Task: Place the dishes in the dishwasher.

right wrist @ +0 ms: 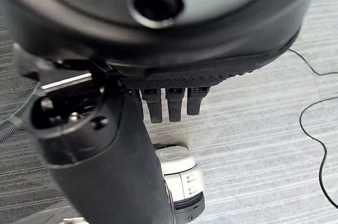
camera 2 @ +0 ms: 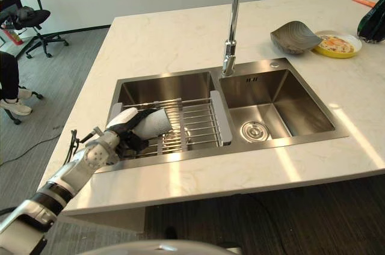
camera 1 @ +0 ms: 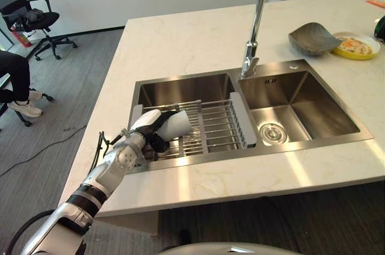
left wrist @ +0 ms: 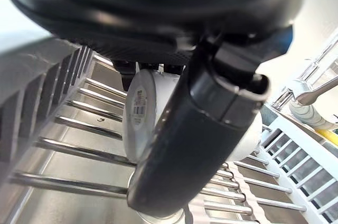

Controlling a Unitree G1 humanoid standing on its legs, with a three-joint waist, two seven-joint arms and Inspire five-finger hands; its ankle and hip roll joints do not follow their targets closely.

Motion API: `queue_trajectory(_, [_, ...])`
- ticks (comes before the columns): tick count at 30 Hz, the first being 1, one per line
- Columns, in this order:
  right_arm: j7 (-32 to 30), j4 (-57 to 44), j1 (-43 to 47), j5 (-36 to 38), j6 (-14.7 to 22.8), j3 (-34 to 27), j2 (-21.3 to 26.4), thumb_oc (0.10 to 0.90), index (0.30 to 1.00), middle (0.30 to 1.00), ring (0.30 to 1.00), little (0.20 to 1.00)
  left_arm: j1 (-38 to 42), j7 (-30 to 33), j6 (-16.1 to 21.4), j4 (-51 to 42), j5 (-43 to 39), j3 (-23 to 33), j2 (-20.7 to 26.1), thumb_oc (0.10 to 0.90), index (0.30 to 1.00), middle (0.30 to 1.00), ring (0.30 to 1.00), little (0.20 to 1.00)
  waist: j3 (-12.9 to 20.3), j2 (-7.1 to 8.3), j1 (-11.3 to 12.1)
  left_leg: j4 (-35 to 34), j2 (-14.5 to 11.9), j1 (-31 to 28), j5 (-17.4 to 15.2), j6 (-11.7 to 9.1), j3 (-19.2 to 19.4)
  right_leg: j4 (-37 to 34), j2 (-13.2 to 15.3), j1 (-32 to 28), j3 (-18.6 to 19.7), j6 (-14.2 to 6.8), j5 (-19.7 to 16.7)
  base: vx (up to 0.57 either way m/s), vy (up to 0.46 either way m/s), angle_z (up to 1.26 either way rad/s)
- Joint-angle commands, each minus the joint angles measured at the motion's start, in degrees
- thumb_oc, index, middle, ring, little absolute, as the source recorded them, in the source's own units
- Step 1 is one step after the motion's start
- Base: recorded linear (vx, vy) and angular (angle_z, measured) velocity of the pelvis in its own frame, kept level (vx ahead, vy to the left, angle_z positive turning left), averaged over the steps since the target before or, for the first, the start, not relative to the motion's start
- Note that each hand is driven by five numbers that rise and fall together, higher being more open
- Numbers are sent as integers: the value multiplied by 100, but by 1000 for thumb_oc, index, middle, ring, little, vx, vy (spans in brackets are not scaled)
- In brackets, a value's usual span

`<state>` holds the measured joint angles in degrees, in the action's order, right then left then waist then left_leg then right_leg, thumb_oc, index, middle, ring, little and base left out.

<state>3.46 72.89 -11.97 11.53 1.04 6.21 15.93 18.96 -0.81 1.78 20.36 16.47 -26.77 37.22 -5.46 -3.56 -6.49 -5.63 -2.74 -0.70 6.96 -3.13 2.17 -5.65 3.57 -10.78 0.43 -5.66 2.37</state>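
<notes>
- The left hand (camera 1: 147, 138) has its dark fingers and thumb open round a smooth white cup (camera 1: 175, 125)
- The cup lies on its side on a rack (camera 1: 210, 125) of thin shiny metal bars, over the left bowl of the steel sink (camera 1: 313, 107)
- The right hand (right wrist: 158, 102) hangs over grey striped floor, fingers relaxed
- Far right on the pale stone counter (camera 1: 180, 38) sit a grey ridged bowl (camera 1: 313, 38) and a round yellow plate (camera 1: 359, 46)

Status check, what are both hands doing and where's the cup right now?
Left hand open around white ceramic cup, over the wire drying rack in the steel sink's left basin. Right hand idle, fingers relaxed, above floor. Nothing blocking.
</notes>
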Motion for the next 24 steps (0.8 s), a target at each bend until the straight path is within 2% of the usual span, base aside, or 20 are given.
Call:
queue_trajectory(1, [-75,4,177,252,-30,51,210,800,900,900,900,900,1182,203,18,357,241,72,-122,800,900,900,900,900,-258,59,79,63,-74,-445,-588,-185,186,65,92,653,-373,-452,-281,0,0,0])
queue_trajectory(2, [-75,5,178,252,-30,48,209,800,900,900,900,900,1188,206,19,362,241,69,-124,800,900,900,900,900,-260,59,81,63,-74,-445,-588,-185,185,65,92,653,-373,-452,-281,0,0,0])
queue_trajectory(3, [-77,10,212,279,-37,63,223,800,900,900,900,900,1296,232,-5,458,273,-1,-166,400,300,300,300,300,-269,56,73,63,-72,-437,-590,-182,187,65,94,668,-382,-458,-282,0,0,0])
queue_trajectory(14, [-117,67,237,324,-31,50,259,800,900,900,900,900,1407,318,57,562,386,-157,-240,400,300,300,300,300,-275,49,59,63,-72,-443,-597,-184,197,65,97,661,-392,-459,-272,0,0,0])
queue_trajectory(19, [-137,56,231,352,19,64,269,800,900,900,900,900,1415,457,202,209,330,-113,-87,400,300,300,300,300,-266,59,78,63,-69,-449,-608,-180,173,65,97,648,-404,-464,-267,0,0,0])
queue_trajectory(20, [-133,48,219,366,40,69,260,800,900,900,900,900,1281,542,359,-61,80,9,-44,400,300,300,300,300,-253,70,93,63,-76,-466,-612,-188,161,65,98,627,-410,-462,-267,0,0,0])
queue_trajectory(23, [-127,50,211,367,46,70,250,800,900,900,900,900,1160,566,423,-210,-155,139,-22,400,300,300,300,300,-244,76,94,63,-81,-475,-611,-192,155,65,98,613,-422,-457,-260,0,0,0])
queue_trajectory(24, [-135,57,200,361,50,62,225,800,900,900,900,900,919,592,507,-412,-690,399,-69,400,300,300,300,300,-225,89,117,63,-92,-501,-613,-201,140,65,93,580,-418,-446,-240,23,-35,2])
